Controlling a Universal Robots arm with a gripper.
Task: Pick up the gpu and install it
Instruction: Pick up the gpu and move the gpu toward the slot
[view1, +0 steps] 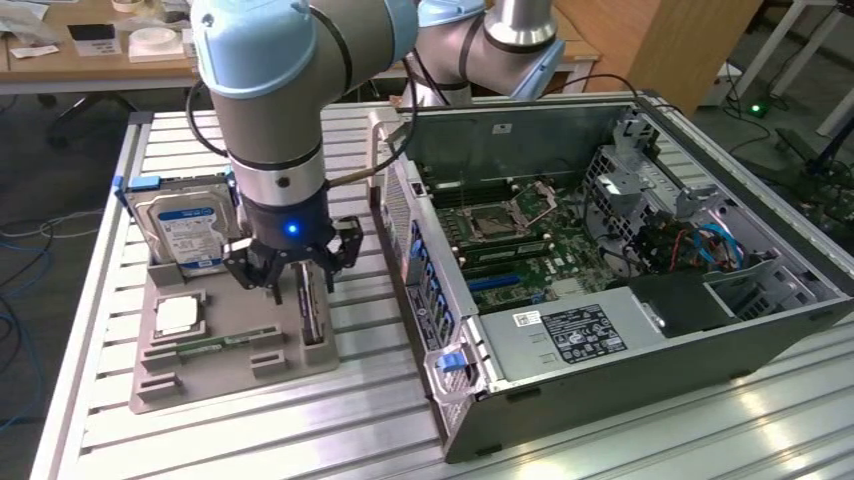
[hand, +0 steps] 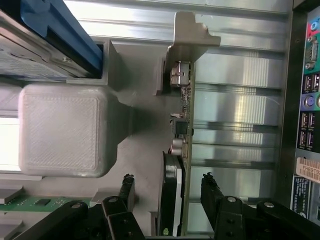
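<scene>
On the tray (view1: 214, 380), the hard drive (view1: 184, 232) stands at the exterior view's left. Along the tray's opposite edge the gpu (hand: 182, 131) stands on edge, long axis along that edge. The gripper (hand: 167, 189) hangs right over it, wide open, straddling the card untouched. The case (view1: 601, 330) sits just beside.

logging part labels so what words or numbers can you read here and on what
None can be read.
Blue-white label on the hard drive: print too small.
Labels on the power supply in the computer case: blurred.
Pale sticker beside the rear ports: blurred.
</scene>
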